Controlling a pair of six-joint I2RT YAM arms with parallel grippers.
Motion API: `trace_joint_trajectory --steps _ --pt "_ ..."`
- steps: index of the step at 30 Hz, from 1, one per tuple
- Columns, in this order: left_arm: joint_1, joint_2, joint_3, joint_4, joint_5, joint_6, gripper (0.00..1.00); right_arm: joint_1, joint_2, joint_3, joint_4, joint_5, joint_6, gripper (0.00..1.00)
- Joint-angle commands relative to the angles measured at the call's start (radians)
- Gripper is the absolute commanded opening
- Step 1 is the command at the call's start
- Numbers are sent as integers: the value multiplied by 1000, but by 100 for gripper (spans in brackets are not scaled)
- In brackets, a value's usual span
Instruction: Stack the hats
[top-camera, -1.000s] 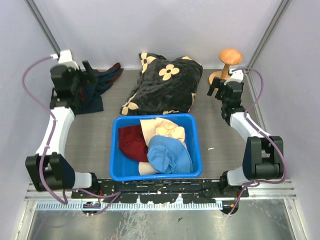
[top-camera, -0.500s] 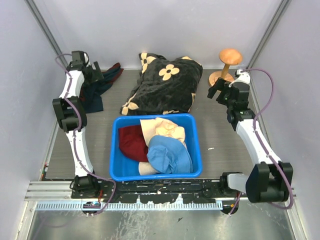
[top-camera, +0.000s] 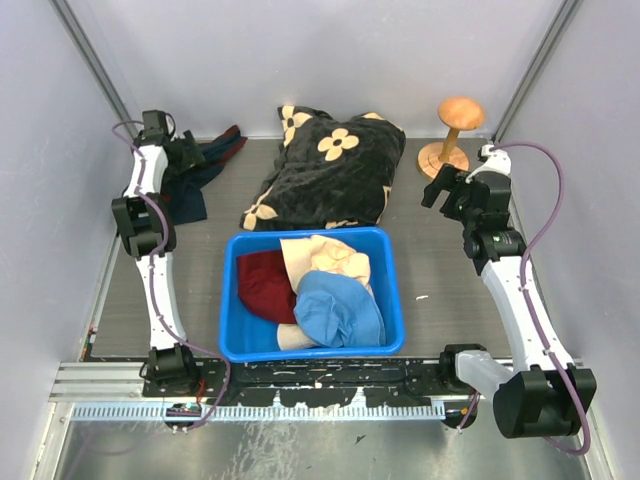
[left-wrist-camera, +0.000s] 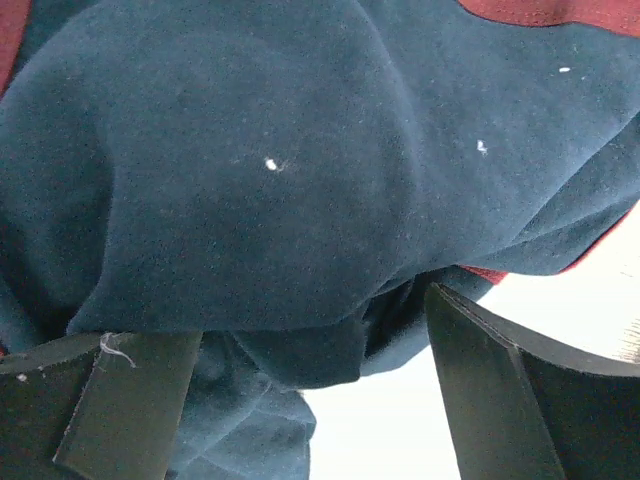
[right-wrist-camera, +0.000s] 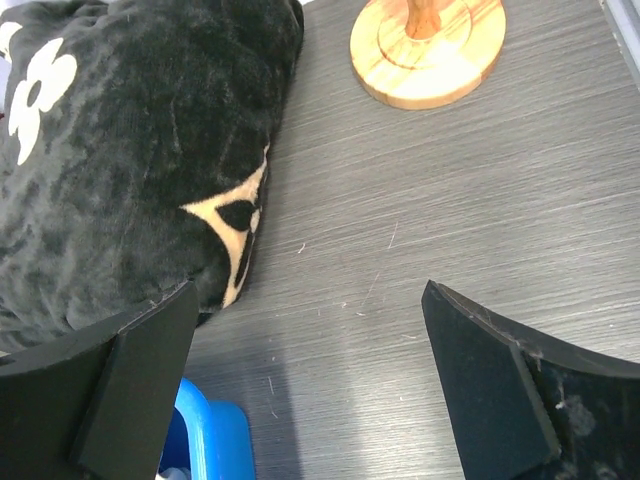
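The hats lie heaped in a blue bin (top-camera: 228, 300) at front centre: a light blue hat (top-camera: 338, 308) on top at the right, a dark red hat (top-camera: 265, 285) at the left, a cream-beige hat (top-camera: 330, 257) behind them. My left gripper (top-camera: 190, 157) is open at the back left, right over the navy cloth with red trim (left-wrist-camera: 250, 180), which fills its wrist view. My right gripper (top-camera: 440, 185) is open and empty above bare table at the back right, between the black blanket (right-wrist-camera: 110, 170) and the wooden stand's base (right-wrist-camera: 428, 50).
A black blanket with cream flowers (top-camera: 330, 165) lies at back centre behind the bin. A wooden hat stand (top-camera: 455, 125) is at the back right corner. The bin's corner shows in the right wrist view (right-wrist-camera: 205, 440). Grey walls close in on three sides.
The left arm has reached down at the back left, over the navy cloth. The right arm has straightened and its gripper has moved a little right and forward.
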Motion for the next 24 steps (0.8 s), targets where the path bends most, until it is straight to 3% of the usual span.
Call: trace_joint_trajectory --steps 1,5,14,19,24 --pt "51 -11 -126 -30 2 -29 98 3 -34 78 -15 18 -32 100" --pt "87 -119 -324 1 31 -47 98 3 -26 102 -14 3 -30 100" --pt "151 -555 -982 135 123 -42 98 3 -9 121 49 -30 -27 100" --pt "256 -729 -1166 108 139 -37 98 8 3 104 104 -52 13 100" --pt "272 -954 -1253 71 124 -15 98 10 6 89 135 -82 74 100"
